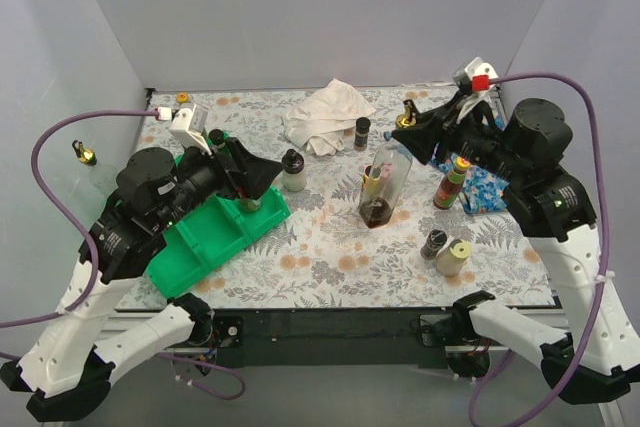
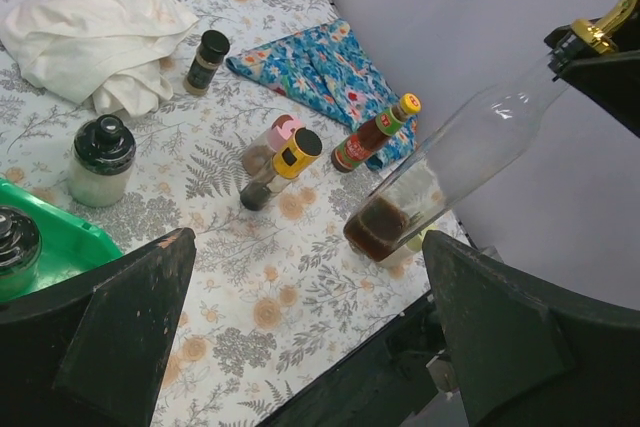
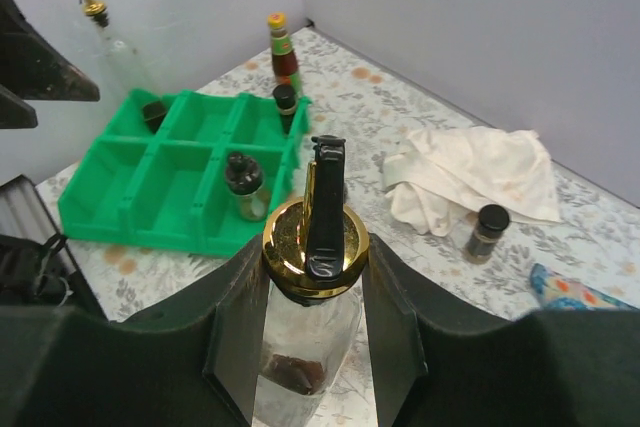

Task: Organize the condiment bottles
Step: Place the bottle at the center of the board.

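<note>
The sorting is at an early stage. The green plastic compartment tray (image 1: 205,242) lies by the table's left edge and holds only three bottles, two of them dark-capped.

Most of the condiment bottles stand loose on the flower-patterned table (image 1: 330,267):
- a cream jar with a dark cap (image 1: 293,172), just beside the tray's far end
- a small dark jar with a black cap (image 1: 362,133), next to the crumpled white cloth (image 1: 325,115)
- a pink-capped bottle (image 2: 275,139) touching a yellow-capped dark bottle (image 2: 290,159), near the centre
- a red sauce bottle with a yellow cap (image 1: 452,182), just beside the blue flowered cloth (image 1: 488,189)
- a dark little jar (image 1: 433,244) and a pale-capped jar (image 1: 453,257), near the front right corner

The right gripper (image 3: 315,247) is clamped on the gold pourer cap of a tall clear glass bottle (image 1: 388,175), which has dark sauce at its bottom and tilts over the table's centre. The left gripper (image 2: 308,247) gapes wide and empty above the tray's far end.

The red sauce bottle shows a label, red and yellow, too small to read. No brand is legible.
</note>
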### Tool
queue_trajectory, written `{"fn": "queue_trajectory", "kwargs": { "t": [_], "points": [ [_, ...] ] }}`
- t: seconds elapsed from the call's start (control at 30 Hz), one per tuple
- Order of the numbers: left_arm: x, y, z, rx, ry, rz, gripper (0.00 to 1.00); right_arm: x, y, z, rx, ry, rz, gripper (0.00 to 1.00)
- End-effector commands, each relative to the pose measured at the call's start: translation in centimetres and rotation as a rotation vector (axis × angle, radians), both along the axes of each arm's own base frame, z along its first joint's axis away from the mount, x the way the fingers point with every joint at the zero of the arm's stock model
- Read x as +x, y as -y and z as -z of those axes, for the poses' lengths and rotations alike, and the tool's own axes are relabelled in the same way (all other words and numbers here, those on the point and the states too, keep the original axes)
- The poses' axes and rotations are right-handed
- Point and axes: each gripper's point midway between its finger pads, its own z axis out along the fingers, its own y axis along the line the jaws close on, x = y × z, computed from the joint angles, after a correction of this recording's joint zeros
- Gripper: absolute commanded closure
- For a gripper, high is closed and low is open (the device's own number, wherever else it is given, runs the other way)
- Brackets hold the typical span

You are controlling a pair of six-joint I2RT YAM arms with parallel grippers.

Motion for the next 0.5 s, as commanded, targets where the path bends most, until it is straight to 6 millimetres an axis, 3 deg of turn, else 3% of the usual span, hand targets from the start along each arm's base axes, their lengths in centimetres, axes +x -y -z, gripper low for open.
{"fn": "queue_trajectory", "kwargs": {
  "t": [0.0,0.07,0.27,0.37,0.4,0.43,0.47],
  "points": [
    [-1.0,-0.4,-0.7,-0.006,-0.001,0.018,0.02,-1.9,-3.6,-2.8,0.100,0.101,-0.117,0.99],
    [-1.1,-0.5,-0.8,-0.011,-0.005,0.015,0.02,-2.8,-5.3,-2.5,0.102,0.108,-0.148,0.99],
    [-1.4,-0.7,-0.4,-0.031,-0.023,0.002,0.02,-4.5,-10.5,1.1,0.019,0.130,-0.189,0.99],
    [-1.5,-1.1,-0.3,-0.040,-0.025,-0.018,0.02,-4.4,-11.5,2.7,-0.015,0.209,-0.184,0.99],
    [-1.4,-1.2,-0.2,-0.038,-0.028,-0.026,0.02,-4.5,-11.8,2.3,0.011,0.245,-0.187,0.99],
    [-1.4,-1.4,-0.3,-0.040,-0.027,-0.032,0.02,-3.9,-12.1,4.8,-0.021,0.230,-0.169,0.99],
    [-1.4,-1.4,-0.3,-0.041,-0.028,-0.035,0.02,-4.1,-12.3,5.3,-0.017,0.244,-0.173,0.99]
  ]
}}
